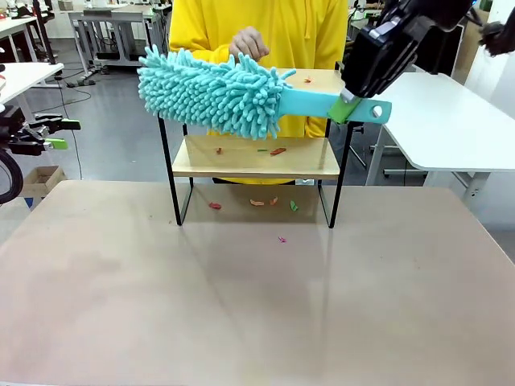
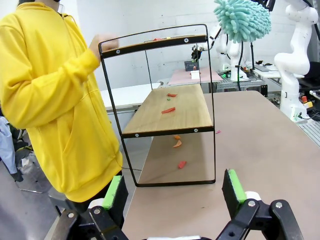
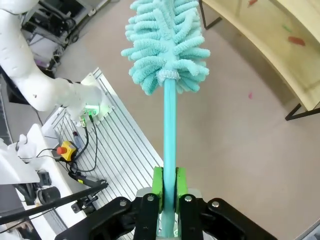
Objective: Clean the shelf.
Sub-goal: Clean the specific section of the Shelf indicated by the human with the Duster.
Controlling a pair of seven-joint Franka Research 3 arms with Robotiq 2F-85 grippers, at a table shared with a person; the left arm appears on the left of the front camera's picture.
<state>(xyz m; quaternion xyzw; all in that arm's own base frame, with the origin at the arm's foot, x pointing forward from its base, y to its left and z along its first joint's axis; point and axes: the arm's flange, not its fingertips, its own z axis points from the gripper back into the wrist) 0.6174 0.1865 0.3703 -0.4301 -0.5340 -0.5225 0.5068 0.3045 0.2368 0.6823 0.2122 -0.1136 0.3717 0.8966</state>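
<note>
The shelf (image 1: 253, 171) stands upright at the far middle of the table (image 1: 257, 305), just in front of a person (image 1: 265, 20) in a yellow top. The right gripper (image 1: 346, 108) is clamped on the handle of a turquoise duster (image 1: 213, 90), level with the top tier near the shelf's upper right corner. The fluffy head hangs on the robot's side of the shelf, apart from it (both wrist views show the gap). The left gripper (image 2: 175, 192) is spread wide and empty, off the shelf's left end and well apart. Coloured scraps (image 1: 278, 151) lie on the lower board and on the table beneath.
</note>
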